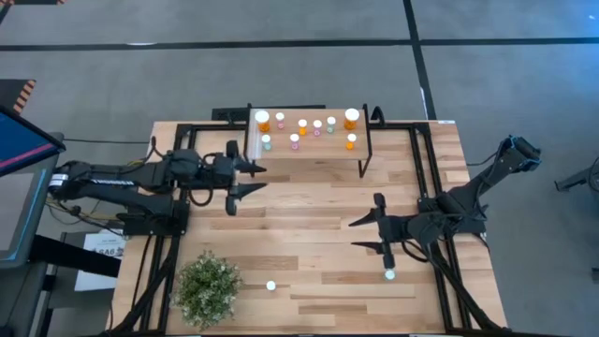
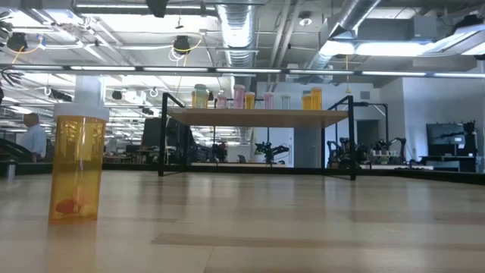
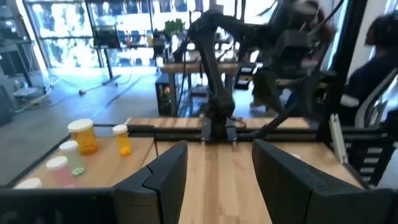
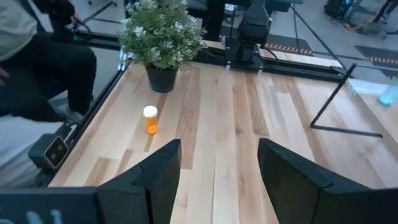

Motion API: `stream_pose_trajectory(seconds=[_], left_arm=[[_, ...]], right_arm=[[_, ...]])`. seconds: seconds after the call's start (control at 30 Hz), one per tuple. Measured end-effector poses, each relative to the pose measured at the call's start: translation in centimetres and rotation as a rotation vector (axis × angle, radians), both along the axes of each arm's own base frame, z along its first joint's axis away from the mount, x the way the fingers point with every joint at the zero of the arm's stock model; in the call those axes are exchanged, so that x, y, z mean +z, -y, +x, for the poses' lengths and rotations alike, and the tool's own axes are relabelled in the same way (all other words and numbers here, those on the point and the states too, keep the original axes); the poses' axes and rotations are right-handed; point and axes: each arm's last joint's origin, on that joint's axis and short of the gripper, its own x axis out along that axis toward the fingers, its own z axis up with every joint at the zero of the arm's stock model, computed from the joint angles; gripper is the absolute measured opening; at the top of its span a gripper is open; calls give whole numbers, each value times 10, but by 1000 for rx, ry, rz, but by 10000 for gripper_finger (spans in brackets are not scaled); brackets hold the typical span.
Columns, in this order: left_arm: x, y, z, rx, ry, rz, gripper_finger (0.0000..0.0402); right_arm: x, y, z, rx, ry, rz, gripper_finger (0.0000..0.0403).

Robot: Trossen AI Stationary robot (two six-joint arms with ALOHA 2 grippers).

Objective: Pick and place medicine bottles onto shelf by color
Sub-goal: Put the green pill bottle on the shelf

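Small wood-topped black-legged shelf (image 1: 309, 150) at table's far edge carries most white-capped medicine bottles (image 1: 301, 127). Two remain near: one by leafy potted plant (image 1: 208, 288), one beside right gripper (image 1: 368, 234). Left gripper (image 1: 251, 178) and right: fingers apart, empty.

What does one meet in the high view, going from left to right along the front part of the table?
Plant → small bottle next to it → right pincer, open and empty → bottle close by that arm.
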Motion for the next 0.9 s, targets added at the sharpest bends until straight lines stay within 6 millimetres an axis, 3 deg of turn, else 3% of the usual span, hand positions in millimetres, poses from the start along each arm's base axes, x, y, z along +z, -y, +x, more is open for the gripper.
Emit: stream_pose_trajectory(seconds=[0.2, 0.57, 0.73, 0.9], left_arm=[[-12, 0, -12, -1, 71, -9, 170], [-9, 0, -17, -2, 89, -38, 170], [-9, 0, -17, -2, 89, -39, 170], [-9, 0, -15, -1, 89, -48, 170]], right_arm=[[2, 0, 0, 16, -8, 28, 235], [17, -2, -1, 69, -40, 92, 235], [4, 1, -10, 39, -227, 141, 235], [-11, 4, -20, -9, -463, 311, 235]])
